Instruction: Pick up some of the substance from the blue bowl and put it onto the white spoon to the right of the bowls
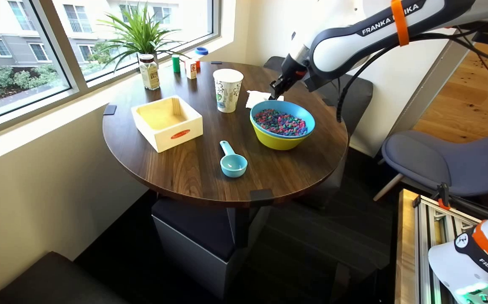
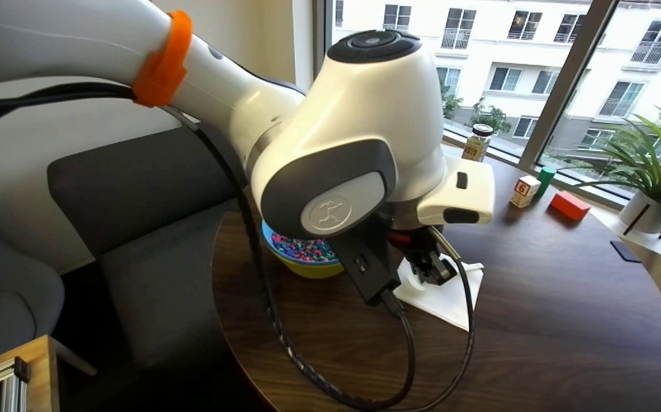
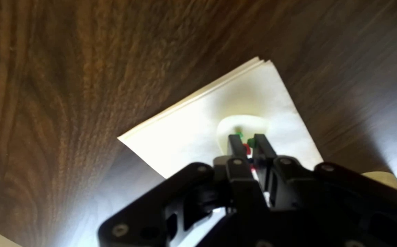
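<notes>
Opening slowly so nothing bounces is what I'd do, gripper [image 3: 247, 138] over the white spoon [image 3: 243, 123], jaws barely apart, can't tell if pinching bits [image 3: 251, 142]

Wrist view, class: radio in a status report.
Fingers close together over white spoon; grip unclear. Green, red bits showing in gap. Fingers block part of spoon.

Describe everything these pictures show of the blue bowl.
The blue bowl is wide, round and plastic-looking: light blue inside and at the rim, yellow-green outside; whether that is a second, nested bowl is unclear. It stands on the dark wooden table, opening up, partly filled with tiny multicoloured bits. The arm hides part of it in an exterior view. The gripper is clear of it, over the white napkin.
</notes>
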{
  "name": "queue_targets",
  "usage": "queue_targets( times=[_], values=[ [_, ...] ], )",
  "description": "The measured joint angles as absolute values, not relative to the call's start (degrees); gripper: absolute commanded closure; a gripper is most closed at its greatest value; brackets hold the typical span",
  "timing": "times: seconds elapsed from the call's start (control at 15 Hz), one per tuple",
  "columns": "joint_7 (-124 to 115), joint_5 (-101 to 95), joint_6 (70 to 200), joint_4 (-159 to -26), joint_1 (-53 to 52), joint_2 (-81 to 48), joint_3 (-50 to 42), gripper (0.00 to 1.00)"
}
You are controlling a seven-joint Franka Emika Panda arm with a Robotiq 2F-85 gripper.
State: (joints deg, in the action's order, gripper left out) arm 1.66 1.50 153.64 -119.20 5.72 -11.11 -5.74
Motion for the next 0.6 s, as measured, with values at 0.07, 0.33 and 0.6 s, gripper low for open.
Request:
queue_targets(
  times=[0.07, 0.33, 0.6],
  values=[
    [1.5, 1.5, 153.6, -119.0, 5.7, -11.2, -5.7, 0.97],
    [1.3, 1.6, 153.6, -118.5, 5.7, -11.8, -5.7, 0.97],
    [1.3, 1.8, 153.6, -118.4, 5.7, -11.9, -5.7, 0.76]
  ],
)
